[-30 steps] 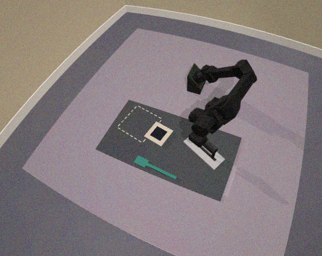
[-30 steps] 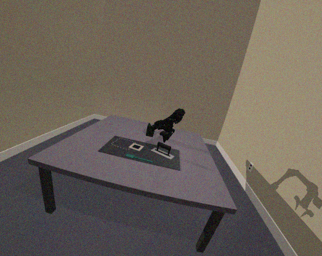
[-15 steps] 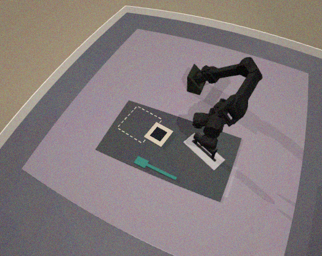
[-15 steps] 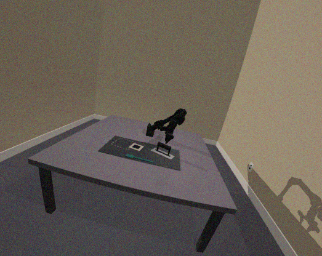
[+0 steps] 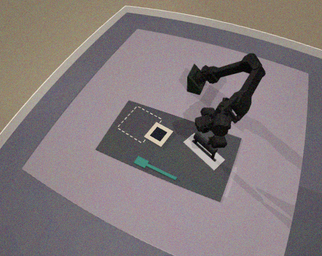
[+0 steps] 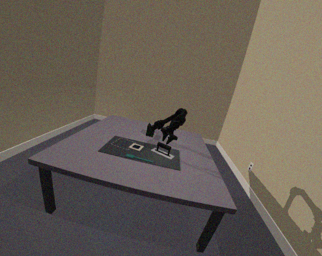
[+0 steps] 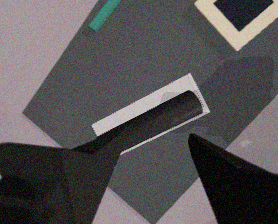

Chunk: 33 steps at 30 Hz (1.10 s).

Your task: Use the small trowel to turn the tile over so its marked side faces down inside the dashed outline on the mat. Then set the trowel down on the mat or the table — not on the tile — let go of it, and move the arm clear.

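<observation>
The cream tile lies flat on the dark mat, its dark square mark facing up. It is mostly right of the dashed outline, at its near right edge. A teal tool with a small blade and long thin handle lies along the mat's front edge. A white-plated tool with a raised black handle rests at the mat's right. My gripper is open and empty above that handle.
The arm's base stands behind the mat, and the arm arches over the right side. The raised black handle stands up below the fingers. The arm's shadows fall across the mat and table.
</observation>
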Tool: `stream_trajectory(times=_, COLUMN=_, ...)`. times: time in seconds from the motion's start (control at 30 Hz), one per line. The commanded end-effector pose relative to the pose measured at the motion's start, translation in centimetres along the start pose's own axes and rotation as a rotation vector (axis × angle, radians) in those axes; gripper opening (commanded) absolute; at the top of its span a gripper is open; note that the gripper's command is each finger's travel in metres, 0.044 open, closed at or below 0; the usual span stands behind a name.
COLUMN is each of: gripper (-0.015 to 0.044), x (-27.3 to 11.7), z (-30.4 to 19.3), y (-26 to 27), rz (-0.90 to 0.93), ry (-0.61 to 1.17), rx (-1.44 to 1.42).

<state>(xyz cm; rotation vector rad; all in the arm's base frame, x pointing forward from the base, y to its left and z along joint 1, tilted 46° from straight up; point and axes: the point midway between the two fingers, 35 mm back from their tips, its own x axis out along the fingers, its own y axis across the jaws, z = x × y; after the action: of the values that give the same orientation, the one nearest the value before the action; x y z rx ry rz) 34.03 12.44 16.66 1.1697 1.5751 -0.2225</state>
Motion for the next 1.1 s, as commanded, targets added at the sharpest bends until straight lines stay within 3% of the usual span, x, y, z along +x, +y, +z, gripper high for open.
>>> stream_trajectory(times=0.0, gripper=0.0300, x=0.0, z=0.0, y=-0.2, rz=0.012, ry=-0.037, rx=-0.117)
stream_trajectory(times=1.07, gripper=0.0300, x=1.2, z=-0.8, y=-1.4, rz=-0.010, ry=-0.381, rx=-1.145)
